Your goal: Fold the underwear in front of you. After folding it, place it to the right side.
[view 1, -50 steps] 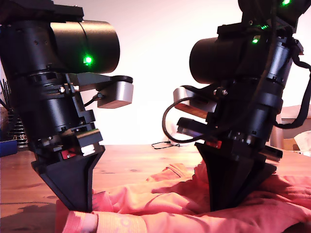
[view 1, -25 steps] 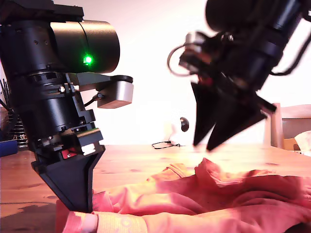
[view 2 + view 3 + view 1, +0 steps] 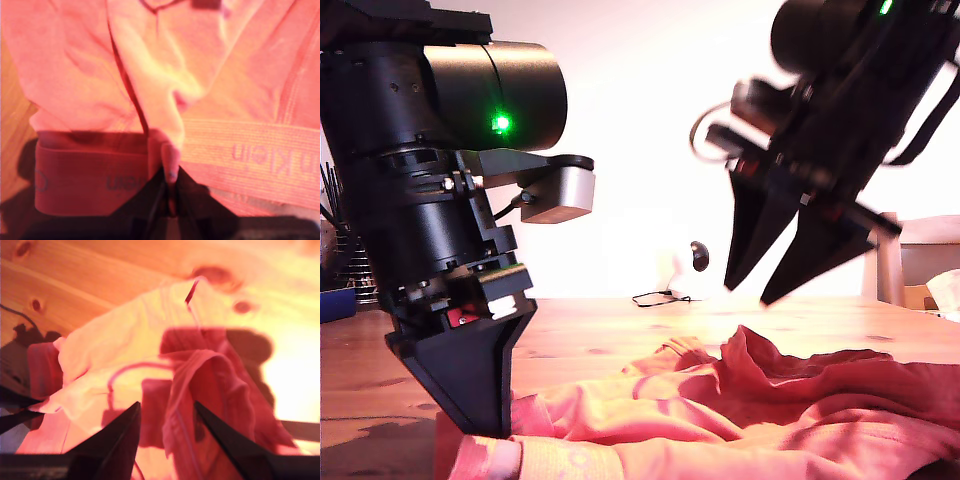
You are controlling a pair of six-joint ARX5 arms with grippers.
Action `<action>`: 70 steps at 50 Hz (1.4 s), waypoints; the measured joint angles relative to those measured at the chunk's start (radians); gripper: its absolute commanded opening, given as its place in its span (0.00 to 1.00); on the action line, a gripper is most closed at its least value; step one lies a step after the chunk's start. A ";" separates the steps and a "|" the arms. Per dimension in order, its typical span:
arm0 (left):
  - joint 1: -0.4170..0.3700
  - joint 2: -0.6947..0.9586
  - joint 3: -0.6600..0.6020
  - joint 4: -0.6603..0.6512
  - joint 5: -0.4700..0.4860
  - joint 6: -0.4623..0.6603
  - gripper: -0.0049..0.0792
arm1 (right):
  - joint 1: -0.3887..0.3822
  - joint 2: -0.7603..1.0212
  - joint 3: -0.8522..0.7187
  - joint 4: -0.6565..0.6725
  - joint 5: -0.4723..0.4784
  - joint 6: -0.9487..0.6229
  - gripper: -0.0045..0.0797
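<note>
One coral-orange soft cotton pair of underwear (image 3: 740,410), crumpled, lower half of the exterior view. One pale knotty wooden worktop (image 3: 580,335) under it. Two black robot arms, each with one black wedge-fingered hand: my first hand (image 3: 480,425) at lower left of the exterior view, my second hand (image 3: 752,290) at upper right. One thin dark cable (image 3: 660,297) at mid-frame on the worktop.

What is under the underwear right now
The underwear lies crumpled on a wooden table, which shows around it. My first gripper pinches its waistband. Whatever the cloth covers is hidden.
</note>
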 measured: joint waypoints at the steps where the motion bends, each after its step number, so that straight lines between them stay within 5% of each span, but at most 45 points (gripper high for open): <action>1: 0.000 0.000 0.000 0.000 0.000 0.000 0.04 | 0.000 0.003 0.000 0.001 0.000 0.000 0.41; 26: 0.000 0.000 0.000 0.000 0.000 0.000 0.04 | 0.000 0.122 0.000 0.073 -0.023 0.007 0.40; 37: 0.000 0.000 0.000 0.001 0.000 0.000 0.04 | 0.000 0.140 0.000 0.109 -0.023 0.008 0.03; 70: -0.002 -0.026 -0.012 -0.002 -0.063 0.001 0.04 | 0.000 0.140 0.122 -0.009 -0.018 -0.022 0.04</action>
